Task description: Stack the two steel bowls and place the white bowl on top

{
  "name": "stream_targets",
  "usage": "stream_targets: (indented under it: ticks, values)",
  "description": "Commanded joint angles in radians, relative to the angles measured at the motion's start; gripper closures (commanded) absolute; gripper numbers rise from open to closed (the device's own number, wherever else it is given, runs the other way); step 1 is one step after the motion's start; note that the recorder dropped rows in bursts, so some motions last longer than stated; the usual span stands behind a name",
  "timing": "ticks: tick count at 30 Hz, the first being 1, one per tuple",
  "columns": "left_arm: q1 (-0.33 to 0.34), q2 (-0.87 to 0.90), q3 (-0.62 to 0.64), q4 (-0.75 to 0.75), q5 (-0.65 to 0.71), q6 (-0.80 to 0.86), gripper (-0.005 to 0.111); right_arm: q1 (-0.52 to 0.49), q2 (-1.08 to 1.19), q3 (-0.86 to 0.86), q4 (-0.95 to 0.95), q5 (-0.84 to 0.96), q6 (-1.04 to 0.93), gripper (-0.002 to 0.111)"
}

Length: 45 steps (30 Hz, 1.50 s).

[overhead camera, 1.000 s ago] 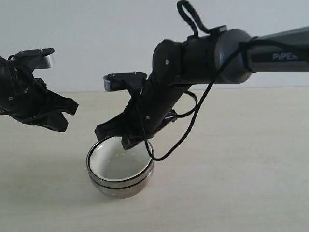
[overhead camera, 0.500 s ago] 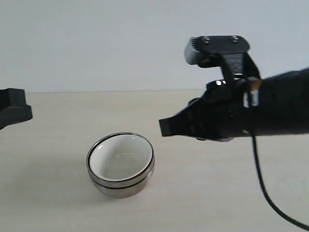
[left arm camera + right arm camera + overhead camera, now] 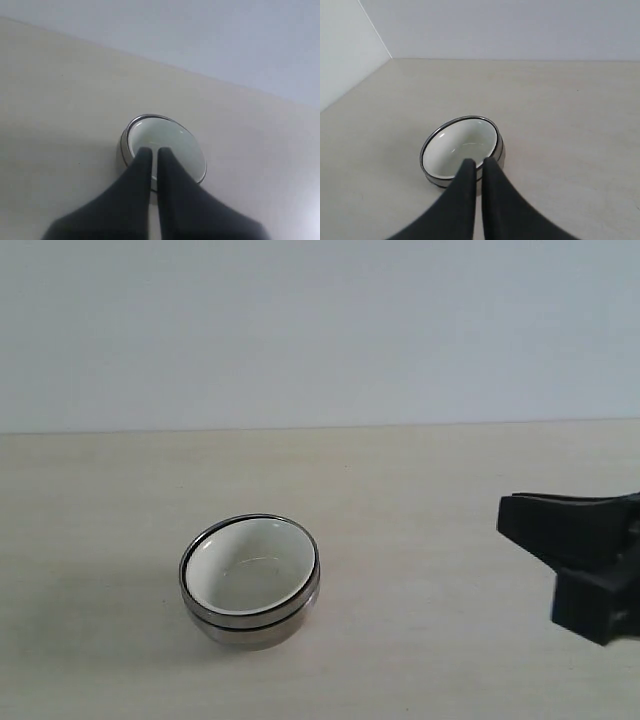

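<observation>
The two steel bowls (image 3: 248,628) sit nested on the table, shiny rims one inside the other. Inside them rests the white bowl (image 3: 250,568), upright. The stack shows in both wrist views: steel wall (image 3: 121,146) around white bowl (image 3: 172,142), and steel wall (image 3: 500,150) around white bowl (image 3: 462,142). My right gripper (image 3: 510,515) is at the right edge of the exterior view, well away from the stack. Its fingers (image 3: 479,162) are shut and hold nothing. My left gripper (image 3: 154,151) is also shut on nothing, back from the stack, and is outside the exterior view.
The pale wooden table (image 3: 450,470) runs back to a plain light wall. In the right wrist view a second wall (image 3: 345,55) meets the table at a corner.
My right arm has pulled back from over the bowl stack to the right edge, rising as it went. The left gripper has slid off to the left, out of the exterior view. The stack has not moved.
</observation>
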Motion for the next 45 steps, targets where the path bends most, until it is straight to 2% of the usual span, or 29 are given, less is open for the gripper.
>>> stream_targets:
  ticks: [1,7,9,24,27,30,33,36,45]
  values:
    - [0.002,-0.082,0.066,-0.017,-0.012,0.004,0.103,-0.003,-0.087,0.048,-0.004,0.006,0.002,0.108]
    - [0.002,-0.113,0.082,-0.087,0.132,0.003,0.103,-0.003,-0.132,0.048,-0.004,0.074,0.002,0.108]
    - [0.002,-0.113,0.082,-0.158,0.165,0.003,0.103,-0.003,-0.130,0.048,-0.004,0.074,0.002,0.108]
    - [0.002,-0.113,0.082,-0.157,0.147,0.003,0.103,-0.003,-0.130,0.048,-0.004,0.074,0.000,0.108]
    - [-0.009,-0.154,0.082,-0.157,0.089,0.010,0.103,-0.003,-0.130,0.048,-0.004,0.074,0.000,0.108]
    - [0.019,-0.224,0.082,-0.151,0.104,0.012,0.103,-0.003,-0.130,0.048,-0.004,0.074,0.000,0.108]
    - [0.056,-0.335,0.082,-0.096,0.104,0.012,0.103,-0.003,-0.130,0.048,-0.004,0.074,0.000,0.108]
    - [0.092,-0.468,0.082,0.029,0.104,0.012,0.103,-0.003,-0.130,0.048,-0.004,0.074,0.000,0.108]
    - [0.157,-0.476,0.097,0.329,0.082,0.012,0.103,-0.003,-0.130,0.048,-0.004,0.080,0.000,0.108]
